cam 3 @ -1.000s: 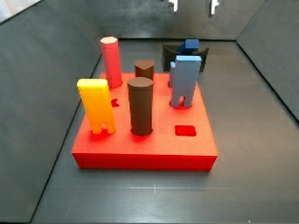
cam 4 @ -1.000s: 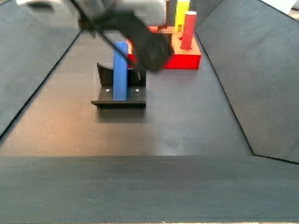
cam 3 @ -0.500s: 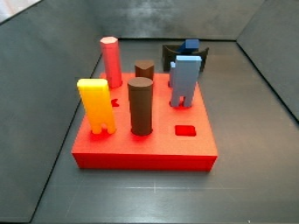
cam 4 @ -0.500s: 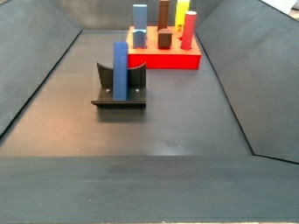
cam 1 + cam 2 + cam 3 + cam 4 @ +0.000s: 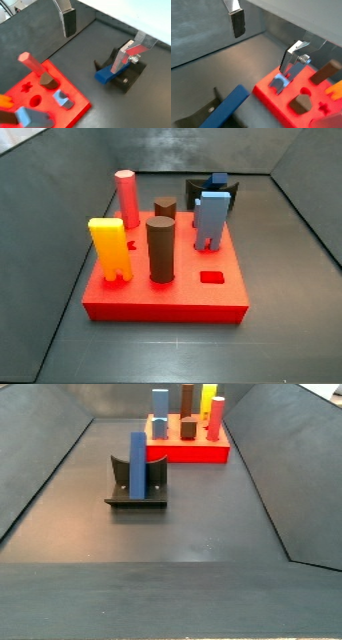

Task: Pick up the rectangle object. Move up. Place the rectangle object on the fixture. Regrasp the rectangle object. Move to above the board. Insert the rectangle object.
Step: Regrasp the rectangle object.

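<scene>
The rectangle object, a saturated-blue bar, leans at a slant in the black fixture, free of any grip. In a side view only its top shows behind the fixture. Both wrist views look down on the bar in the fixture. The gripper hangs high above, open, with only floor between its fingers. It is outside both side views. The red board lies beyond the fixture.
On the board stand a yellow peg, a salmon cylinder, a dark brown cylinder, a dark brown pentagonal peg and a light-blue peg. A rectangular hole shows near the front right. Sloped dark walls enclose the floor.
One second ago the arm was low beside the blue bar in a side view. It has since risen out of both side views, leaving the bar leaning in the fixture.
</scene>
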Controlling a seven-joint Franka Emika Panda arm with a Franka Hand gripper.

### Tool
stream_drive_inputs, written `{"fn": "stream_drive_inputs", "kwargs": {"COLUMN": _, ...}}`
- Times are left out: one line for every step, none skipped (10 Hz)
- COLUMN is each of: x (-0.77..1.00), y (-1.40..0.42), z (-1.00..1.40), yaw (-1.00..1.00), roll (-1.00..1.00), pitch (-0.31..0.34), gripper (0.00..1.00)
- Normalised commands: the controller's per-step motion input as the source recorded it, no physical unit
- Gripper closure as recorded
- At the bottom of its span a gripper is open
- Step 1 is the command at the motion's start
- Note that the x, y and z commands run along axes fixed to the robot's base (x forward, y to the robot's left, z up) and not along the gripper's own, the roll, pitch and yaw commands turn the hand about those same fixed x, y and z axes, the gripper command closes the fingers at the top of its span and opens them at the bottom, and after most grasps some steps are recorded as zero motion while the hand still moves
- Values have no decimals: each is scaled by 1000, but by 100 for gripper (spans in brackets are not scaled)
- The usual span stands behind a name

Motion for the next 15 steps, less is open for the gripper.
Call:
{"fn": "stream_drive_inputs", "kwargs": {"x": -5, "y": -23, "z": 12, "yaw": 28, "roll": 1000, "pitch": -2, "gripper": 0}}
{"fn": "stream_drive_inputs", "kwargs": {"x": 2, "y": -21, "z": 8, "yaw": 30, "roll": 1000, "pitch": -5, "gripper": 0}}
{"fn": "stream_drive_inputs", "kwargs": {"x": 5, "y": -19, "z": 4, "yaw": 30, "roll": 1000, "pitch": -5, "gripper": 0}}
{"fn": "stream_drive_inputs", "kwargs": {"x": 3, "y": -20, "z": 3, "yaw": 33, "roll": 1000, "pitch": -1, "gripper": 0}}
{"fn": "stream_drive_inputs", "kwargs": {"x": 5, "y": -19, "z": 4, "yaw": 34, "roll": 1000, "pitch": 3, "gripper": 0}}
{"fn": "stream_drive_inputs", "kwargs": {"x": 16, "y": -21, "z": 8, "yaw": 36, "roll": 1000, "pitch": 13, "gripper": 0}}
{"fn": "stream_drive_inputs", "kwargs": {"x": 25, "y": -24, "z": 3, "yaw": 37, "roll": 1000, "pitch": 17, "gripper": 0}}
{"fn": "stream_drive_inputs", "kwargs": {"x": 42, "y": -23, "z": -10, "yaw": 40, "roll": 1000, "pitch": 27, "gripper": 0}}
{"fn": "stream_drive_inputs", "kwargs": {"x": 51, "y": -27, "z": -6, "yaw": 43, "roll": 1000, "pitch": 38, "gripper": 0}}
{"fn": "stream_drive_inputs", "kwargs": {"x": 67, "y": -33, "z": -7, "yaw": 49, "roll": 1000, "pitch": 55, "gripper": 0}}
{"fn": "stream_drive_inputs", "kwargs": {"x": 75, "y": -34, "z": -4, "yaw": 54, "roll": 1000, "pitch": 66, "gripper": 0}}
{"fn": "stream_drive_inputs", "kwargs": {"x": 91, "y": -39, "z": -4, "yaw": 64, "roll": 1000, "pitch": 91, "gripper": 0}}
{"fn": "stream_drive_inputs", "kwargs": {"x": 101, "y": -44, "z": -9, "yaw": 76, "roll": 1000, "pitch": 113, "gripper": 0}}
{"fn": "stream_drive_inputs", "kwargs": {"x": 108, "y": -47, "z": -12, "yaw": 99, "roll": 1000, "pitch": 147, "gripper": 0}}
{"fn": "stream_drive_inputs", "kwargs": {"x": 108, "y": -49, "z": -11, "yaw": 115, "roll": 1000, "pitch": 161, "gripper": 0}}
